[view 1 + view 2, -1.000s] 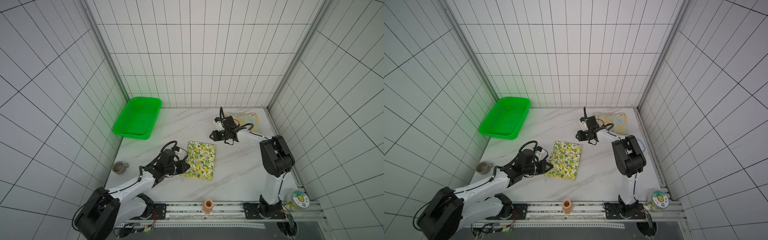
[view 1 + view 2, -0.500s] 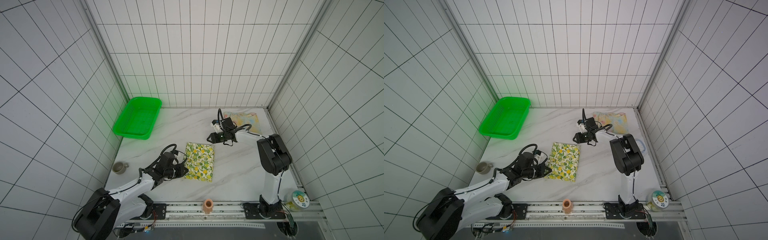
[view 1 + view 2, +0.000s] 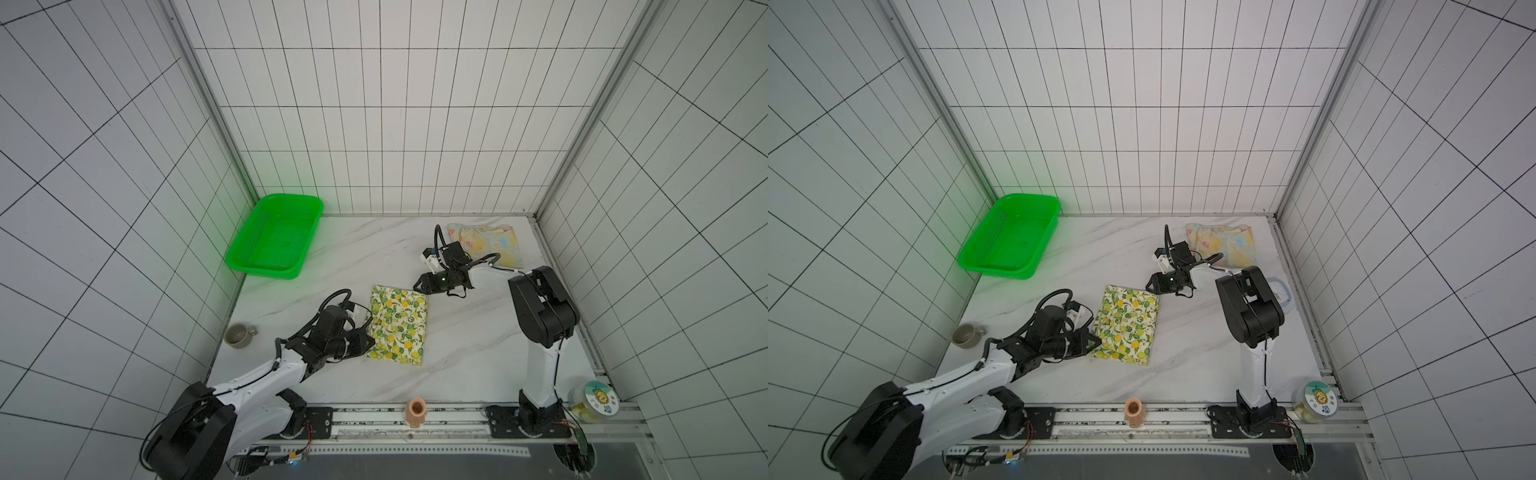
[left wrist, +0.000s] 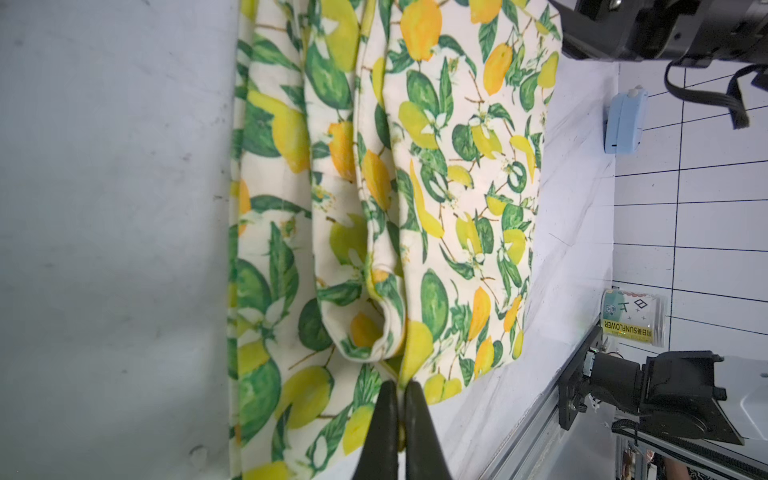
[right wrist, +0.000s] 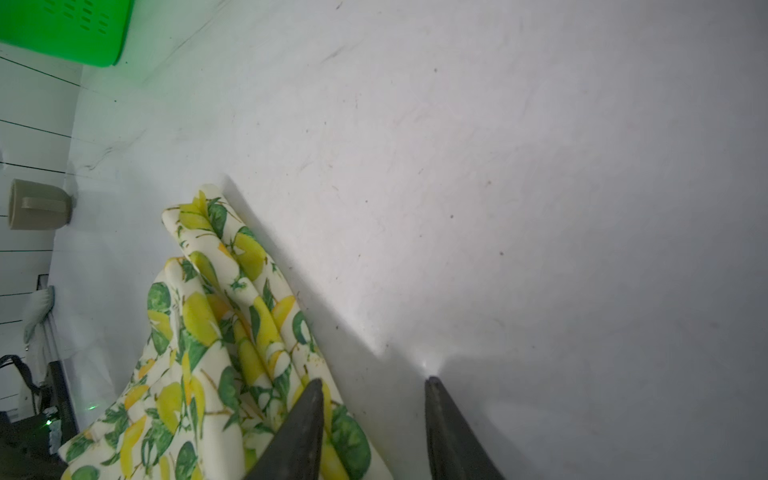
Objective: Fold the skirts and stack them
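Lying folded mid-worktop [image 3: 457, 353], the lemon skirt [image 3: 399, 326] is well apart from the pastel skirt [image 3: 490, 245] in the far right corner. The right gripper [image 5: 374, 380] has swung to the lemon skirt's far corner, jaws part-open and empty. The left gripper [image 4: 397, 399] is clamped on its left edge, so a two-handed lift for stacking looks likely.

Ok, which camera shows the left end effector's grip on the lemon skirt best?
The left wrist view: the left end effector is shut on an edge of the lemon skirt. Both top views show the whole skirt, but the pinch is tiny. The right wrist view shows only another corner, by the open right end effector.
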Available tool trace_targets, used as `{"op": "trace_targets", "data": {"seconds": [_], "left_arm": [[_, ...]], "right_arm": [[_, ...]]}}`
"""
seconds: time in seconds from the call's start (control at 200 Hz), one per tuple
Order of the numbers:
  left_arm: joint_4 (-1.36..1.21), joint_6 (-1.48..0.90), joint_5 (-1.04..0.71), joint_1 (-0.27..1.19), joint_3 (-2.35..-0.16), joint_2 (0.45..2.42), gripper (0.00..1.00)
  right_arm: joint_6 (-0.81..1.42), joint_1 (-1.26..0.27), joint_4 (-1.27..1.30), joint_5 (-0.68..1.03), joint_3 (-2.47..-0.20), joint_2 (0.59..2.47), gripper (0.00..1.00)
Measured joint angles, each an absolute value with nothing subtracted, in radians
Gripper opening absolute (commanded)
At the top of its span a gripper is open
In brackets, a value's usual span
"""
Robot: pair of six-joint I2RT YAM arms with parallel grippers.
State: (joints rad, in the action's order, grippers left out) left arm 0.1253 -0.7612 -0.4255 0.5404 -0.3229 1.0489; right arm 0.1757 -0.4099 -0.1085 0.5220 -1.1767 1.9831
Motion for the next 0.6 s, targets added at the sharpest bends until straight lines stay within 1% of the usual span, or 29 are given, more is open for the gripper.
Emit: {"op": "trace_targets", "data": {"seconds": [0.025, 0.055, 0.18, 0.425, 0.6], "left_arm": [[0.129, -0.761, -0.423, 0.538, -0.322, 1.047, 0.0], [0.132, -0.761, -0.42, 0.534, -0.321, 1.047, 0.0], [0.142, -0.76, -0.408, 0.515, -0.319, 1.057, 0.0], [0.155, -0.741, -0.367, 0.461, -0.332, 1.153, 0.0], [0.151, -0.704, -0.321, 0.455, -0.439, 1.282, 0.0]], "right_arm": [[0.178, -0.41, -0.105, 0.529, -1.166, 1.978, 0.33], [0.183, -0.41, -0.095, 0.54, -1.15, 1.972, 0.28], [0.204, -0.405, -0.07, 0.567, -1.087, 1.95, 0.0], [0.268, -0.404, -0.024, 0.583, -0.938, 1.85, 0.0], [0.341, -0.403, 0.038, 0.576, -0.79, 1.713, 0.0]]}}
